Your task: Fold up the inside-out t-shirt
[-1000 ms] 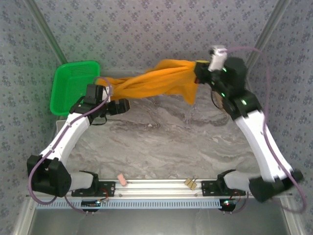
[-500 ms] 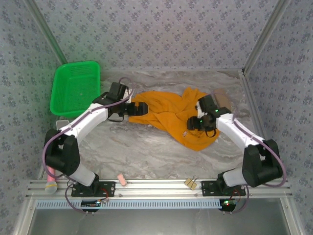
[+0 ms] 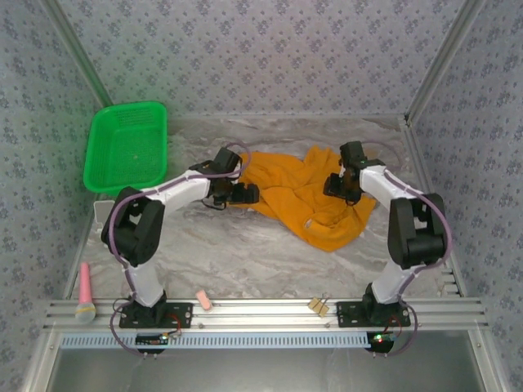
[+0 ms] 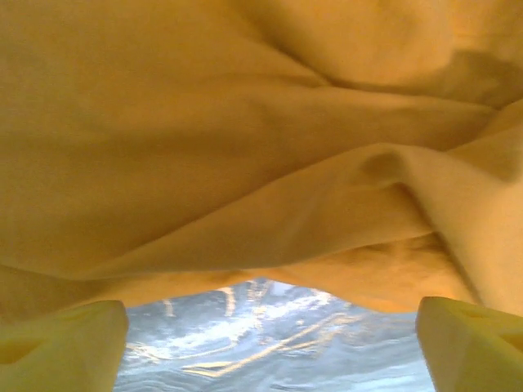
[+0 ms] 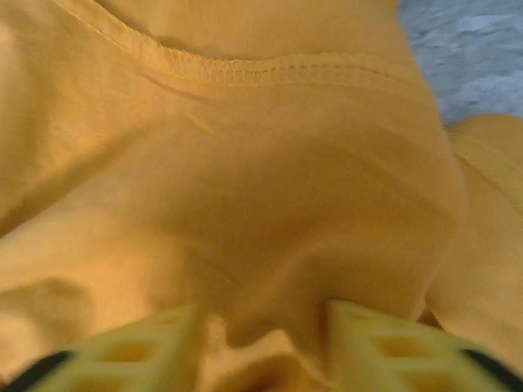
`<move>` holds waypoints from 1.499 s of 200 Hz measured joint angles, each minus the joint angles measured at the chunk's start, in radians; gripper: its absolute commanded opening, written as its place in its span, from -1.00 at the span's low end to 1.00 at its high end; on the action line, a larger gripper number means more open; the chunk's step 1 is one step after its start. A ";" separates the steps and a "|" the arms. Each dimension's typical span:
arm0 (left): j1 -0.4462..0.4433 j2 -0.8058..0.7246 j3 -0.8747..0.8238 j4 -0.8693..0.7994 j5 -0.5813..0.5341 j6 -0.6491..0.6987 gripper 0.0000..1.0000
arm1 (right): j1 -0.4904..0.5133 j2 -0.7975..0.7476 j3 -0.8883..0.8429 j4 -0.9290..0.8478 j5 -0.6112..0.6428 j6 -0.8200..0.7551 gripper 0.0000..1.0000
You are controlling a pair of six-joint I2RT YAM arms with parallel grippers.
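The left gripper stands wide open and holds nothing: its fingers sit far apart with bare table between them, and the hem of the inside-out t-shirt rises just beyond, at twelve o'clock in the left wrist view. The right gripper has its jaws drawn partway in with a fold of orange cloth bulging between them, a stitched seam running across above. I cannot tell whether that pinch is firm.

A second ago the shirt hung in the air as a twisted band stretched between the two grippers. Now it lies on the table in a rumpled heap, and both arms have come down low beside it. So the lay-down is done, I judge, but the cloth is bunched and not spread flat. No fold has begun.

From above, the heap lies at three o'clock of the left gripper, its edge touching or just beside the fingers. From the right gripper, most of it lies from seven to nine o'clock. The green basket sits apart at ten o'clock of the left gripper.
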 measured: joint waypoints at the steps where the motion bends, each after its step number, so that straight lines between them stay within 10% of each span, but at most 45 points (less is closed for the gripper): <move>1: 0.001 0.002 0.000 0.001 -0.002 -0.005 0.06 | 0.000 0.005 0.000 0.003 -0.004 0.000 -0.99; 22: 0.024 0.062 0.020 0.006 -0.019 -0.009 -1.00 | -0.002 0.044 0.008 0.029 -0.066 0.006 -1.00; 74: 0.132 0.201 0.289 -0.076 -0.074 0.045 -1.00 | 0.040 -0.156 0.171 0.050 -0.159 0.038 -1.00; 129: 0.230 0.157 0.588 -0.143 -0.101 0.139 -1.00 | 0.044 -0.534 0.247 0.019 0.097 0.081 -1.00; 244: 0.184 -0.583 0.238 -0.203 -0.103 0.198 -1.00 | 0.130 -0.601 0.374 -0.064 0.076 -0.050 -1.00; 300: 0.209 -0.283 0.546 -0.169 -0.136 0.275 -1.00 | 0.020 -0.174 0.715 0.010 0.076 -0.054 -1.00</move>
